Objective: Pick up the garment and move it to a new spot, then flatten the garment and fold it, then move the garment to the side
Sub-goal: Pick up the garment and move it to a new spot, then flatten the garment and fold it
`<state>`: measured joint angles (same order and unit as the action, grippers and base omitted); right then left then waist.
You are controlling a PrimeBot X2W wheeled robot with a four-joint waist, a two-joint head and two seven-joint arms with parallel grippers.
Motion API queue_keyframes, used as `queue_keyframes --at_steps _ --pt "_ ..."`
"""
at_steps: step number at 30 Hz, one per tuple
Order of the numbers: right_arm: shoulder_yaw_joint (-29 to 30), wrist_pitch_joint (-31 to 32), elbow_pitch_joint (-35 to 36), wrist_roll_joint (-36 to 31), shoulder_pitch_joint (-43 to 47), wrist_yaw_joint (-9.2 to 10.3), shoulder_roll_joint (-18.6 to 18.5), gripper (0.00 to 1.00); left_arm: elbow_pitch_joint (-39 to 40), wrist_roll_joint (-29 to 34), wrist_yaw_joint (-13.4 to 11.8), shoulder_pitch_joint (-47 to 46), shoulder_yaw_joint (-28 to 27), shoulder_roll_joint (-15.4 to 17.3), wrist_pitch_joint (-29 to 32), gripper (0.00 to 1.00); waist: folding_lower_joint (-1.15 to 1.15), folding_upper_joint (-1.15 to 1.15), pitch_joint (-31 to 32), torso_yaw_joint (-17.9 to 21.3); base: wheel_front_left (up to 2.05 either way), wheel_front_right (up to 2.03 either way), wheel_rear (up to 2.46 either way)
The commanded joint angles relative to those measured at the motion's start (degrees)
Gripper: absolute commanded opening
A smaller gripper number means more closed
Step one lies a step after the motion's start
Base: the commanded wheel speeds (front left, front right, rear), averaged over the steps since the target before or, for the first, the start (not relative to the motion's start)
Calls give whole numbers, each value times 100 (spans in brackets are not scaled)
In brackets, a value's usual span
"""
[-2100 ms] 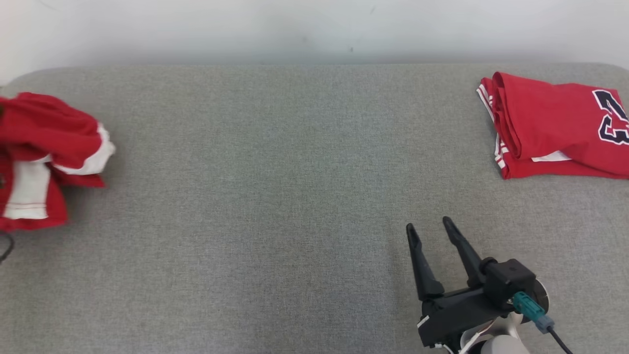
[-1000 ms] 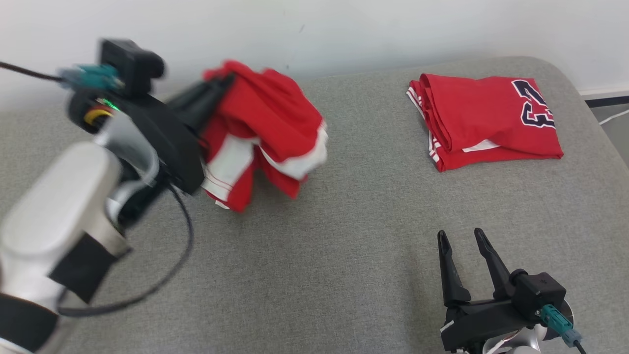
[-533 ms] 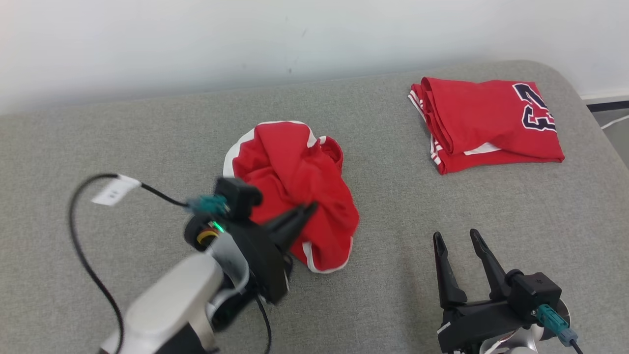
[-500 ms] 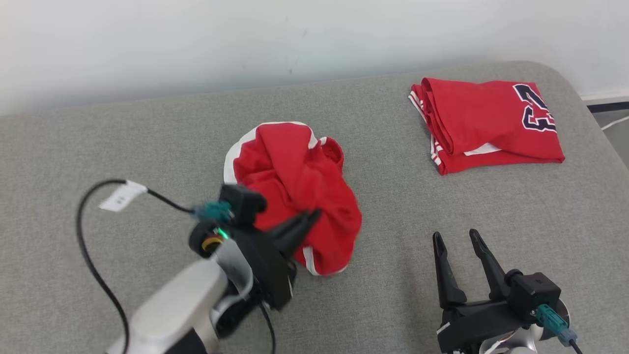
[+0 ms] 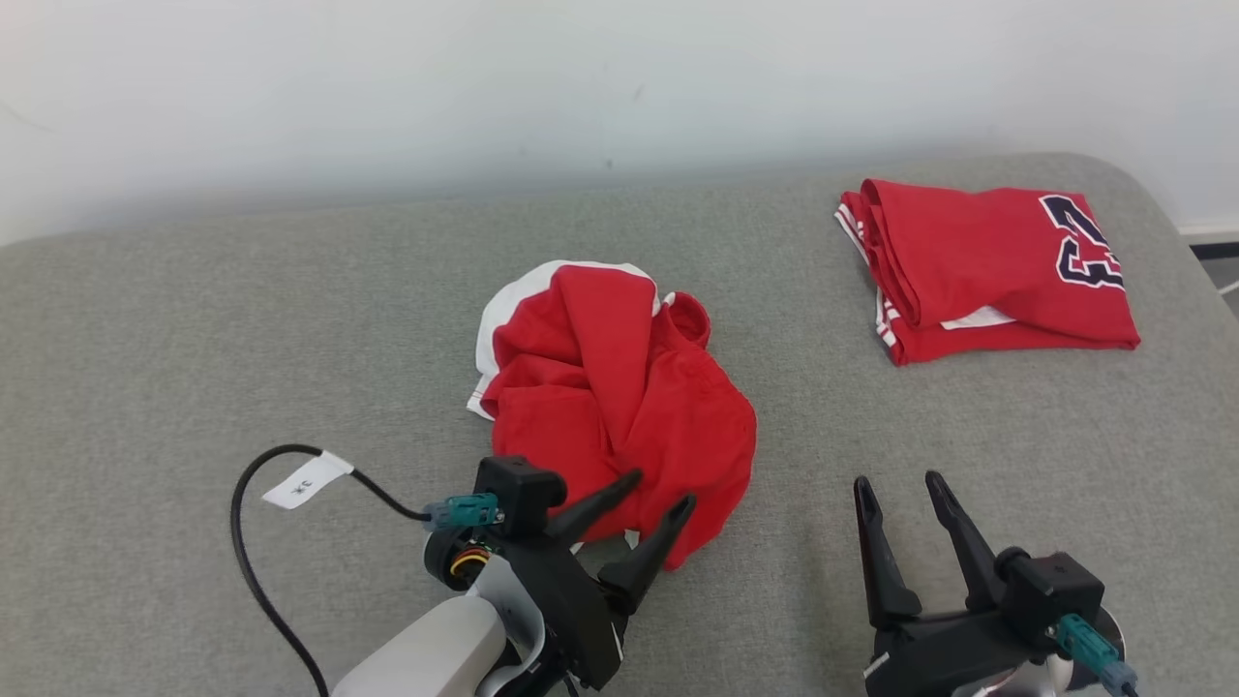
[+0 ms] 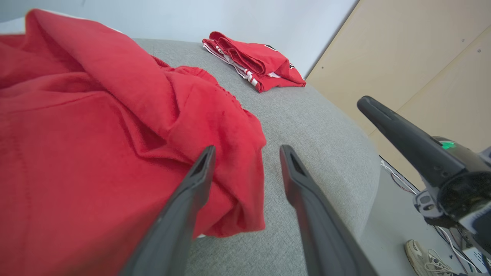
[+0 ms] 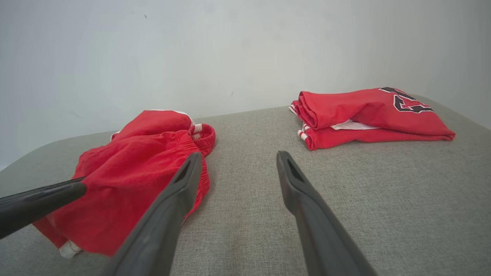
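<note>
The garment [image 5: 619, 397], red with white trim, lies crumpled in a heap on the grey cushioned surface, near the middle of the head view. It also shows in the left wrist view [image 6: 96, 126] and the right wrist view [image 7: 134, 176]. My left gripper [image 5: 658, 492] stands open at the heap's near edge, fingers spread, with nothing between them [image 6: 245, 153]. My right gripper [image 5: 898, 487] is open over bare fabric to the right of the heap, apart from it [image 7: 236, 157].
A second red garment [image 5: 987, 266] with a dark number lies folded at the far right [image 7: 368, 117]. The grey surface [image 5: 242, 339] ends at a rounded right edge. A black cable with a white tag [image 5: 302, 481] trails from my left wrist. A white wall runs behind.
My left gripper carried the garment from the far left to the middle, set it down, opened and drew back a little. The head camera turned. The right gripper stayed open.
</note>
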<state>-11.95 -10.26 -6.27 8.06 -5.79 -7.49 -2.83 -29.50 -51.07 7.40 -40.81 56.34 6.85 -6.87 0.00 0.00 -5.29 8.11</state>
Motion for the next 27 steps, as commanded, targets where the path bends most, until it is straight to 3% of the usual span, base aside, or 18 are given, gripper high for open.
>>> queue_keyframes --at_steps 1,5,13,21,27 --pt "7 -3 24 -6 107 -1 -5 100 -32 92 -43 117 -34 35 -184 100 0 0 80 -94 0 0 0" --pt "38 12 43 16 197 -1 -5 100 75 231 -277 142 -221 138 -568 100 0 0 153 -210 0 0 0" --pt "67 12 74 52 279 -1 -5 100 346 290 -743 551 -505 583 -732 100 0 0 186 -384 0 0 0" --pt "40 -3 81 84 247 -1 -6 100 441 187 -838 994 -434 846 -647 100 0 0 97 -367 0 0 0" --pt "9 5 58 96 170 -1 -5 100 370 137 -820 1195 -388 842 -624 100 0 0 -7 -233 0 0 0"
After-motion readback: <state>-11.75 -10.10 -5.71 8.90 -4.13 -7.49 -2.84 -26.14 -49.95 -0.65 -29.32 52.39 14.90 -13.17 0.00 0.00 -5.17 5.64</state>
